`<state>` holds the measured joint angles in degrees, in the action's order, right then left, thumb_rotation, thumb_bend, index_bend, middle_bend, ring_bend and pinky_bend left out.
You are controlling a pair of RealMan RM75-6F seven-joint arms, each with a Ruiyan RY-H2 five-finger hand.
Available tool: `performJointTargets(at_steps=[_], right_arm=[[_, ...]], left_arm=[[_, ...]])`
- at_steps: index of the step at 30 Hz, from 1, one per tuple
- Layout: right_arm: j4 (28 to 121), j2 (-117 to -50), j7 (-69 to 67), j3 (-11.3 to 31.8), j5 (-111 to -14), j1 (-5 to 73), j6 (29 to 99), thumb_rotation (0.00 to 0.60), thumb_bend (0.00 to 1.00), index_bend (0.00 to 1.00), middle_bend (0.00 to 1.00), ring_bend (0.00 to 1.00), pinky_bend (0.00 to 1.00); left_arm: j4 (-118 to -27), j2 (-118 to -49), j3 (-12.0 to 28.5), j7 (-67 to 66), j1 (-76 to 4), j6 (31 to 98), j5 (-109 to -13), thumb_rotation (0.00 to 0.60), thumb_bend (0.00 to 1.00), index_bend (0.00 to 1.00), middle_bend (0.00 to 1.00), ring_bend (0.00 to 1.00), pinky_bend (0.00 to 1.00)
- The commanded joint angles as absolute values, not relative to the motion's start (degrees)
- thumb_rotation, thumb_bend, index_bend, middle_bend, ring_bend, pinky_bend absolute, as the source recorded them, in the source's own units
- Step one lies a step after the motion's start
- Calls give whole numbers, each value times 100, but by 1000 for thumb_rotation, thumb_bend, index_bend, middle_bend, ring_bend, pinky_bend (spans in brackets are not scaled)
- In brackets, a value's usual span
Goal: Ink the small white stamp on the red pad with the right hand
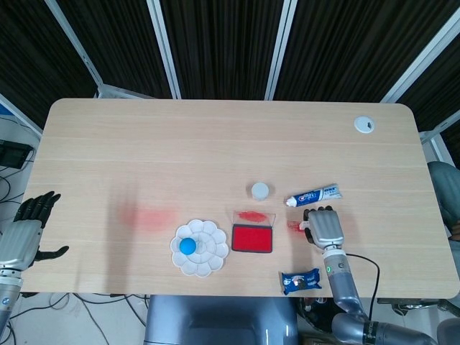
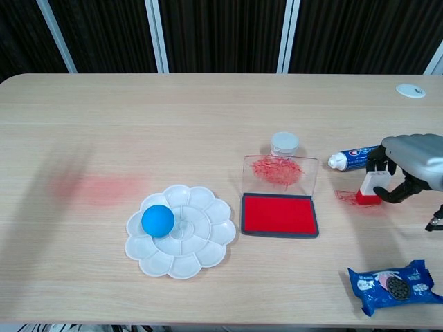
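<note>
The small white stamp with a red base stands upright on the table, right of the red ink pad. My right hand reaches over it from the right and pinches it between thumb and fingers. In the head view the stamp shows only partly at the left edge of the right hand, with the red pad to its left. The pad's clear lid stands open, smeared red. My left hand hangs open over the table's left edge.
A toothpaste tube lies just behind the stamp. A white jar stands behind the pad. A white palette holding a blue ball sits left of the pad. A blue cookie packet lies near the front edge.
</note>
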<state>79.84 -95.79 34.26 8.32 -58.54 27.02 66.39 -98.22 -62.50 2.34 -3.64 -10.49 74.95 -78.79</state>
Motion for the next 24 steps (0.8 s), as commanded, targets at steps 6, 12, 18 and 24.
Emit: performJointTargets(at_steps=[6,12,18,24], right_arm=[[8213,-9357,3195,698,-6223,2606,6792,600,591,696,547,440,395],[8680,-9045,2937,538,-6620,2495,6919,600,610,726,575,468,435],[9406,-8735,2704,382,-7319,2501,7046,600,617,729,577,470,437],[9787,-8710,2813,399,-7498,2557,7058,600,617,735,580,473,437]], left_arm=[[-9832,-6245,238,-339,-1048,7485,-7857,600,0,0,0,0,0],[-9841,-6252,233,-363,-1047,7493,-7863,600,0,0,0,0,0],[-9844,-6266,238,-375,-1031,7532,-7857,600,0,0,0,0,0],[-9846,-6269,231,-382,-1030,7531,-7866,600,0,0,0,0,0]])
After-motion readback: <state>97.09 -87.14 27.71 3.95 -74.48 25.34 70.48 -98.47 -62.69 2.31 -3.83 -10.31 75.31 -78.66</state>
